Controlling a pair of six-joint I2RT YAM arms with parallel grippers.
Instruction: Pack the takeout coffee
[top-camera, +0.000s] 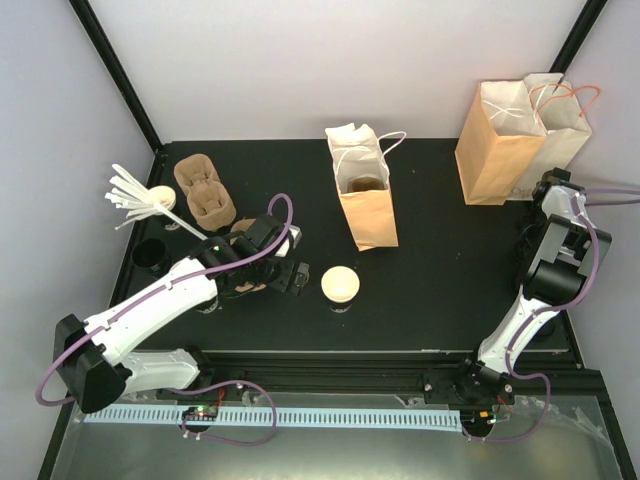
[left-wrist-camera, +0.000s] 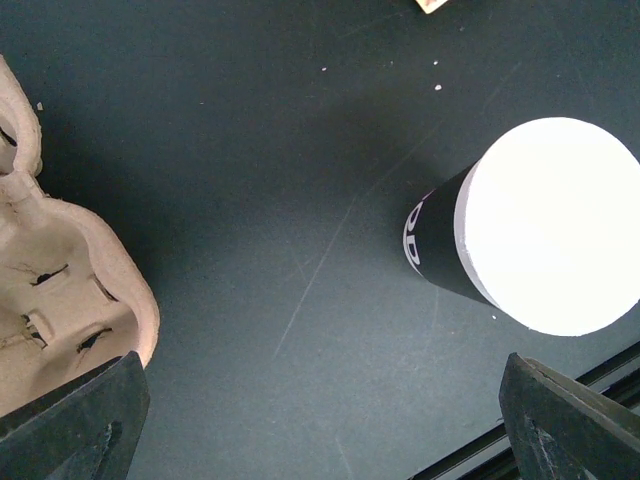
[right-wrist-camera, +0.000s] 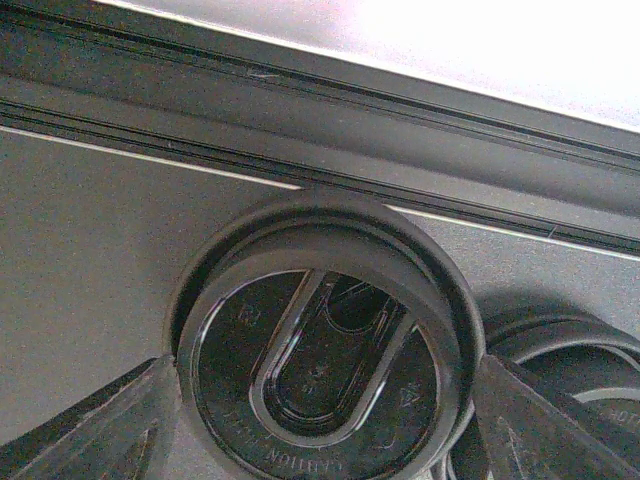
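No cup with a lid on it shows for certain. A lidless cup (top-camera: 340, 284) with a black wall and cream inside stands at mid table; it also shows in the left wrist view (left-wrist-camera: 545, 225). My left gripper (top-camera: 290, 274) hangs just left of it, open and empty, with its fingertips (left-wrist-camera: 85, 420) far apart over bare table (left-wrist-camera: 320, 440). My right gripper (top-camera: 548, 205) is at the table's right edge. In the right wrist view it (right-wrist-camera: 325, 425) is shut on a loose black lid (right-wrist-camera: 320, 370), held tilted over another lid (right-wrist-camera: 570, 360).
An open brown paper bag (top-camera: 365, 195) stands behind the cup, and two more bags (top-camera: 510, 140) stand at the back right. Pulp cup carriers (top-camera: 205, 195) and white stirrers (top-camera: 135, 195) lie at the back left. A black round object (top-camera: 150, 254) sits at the left edge.
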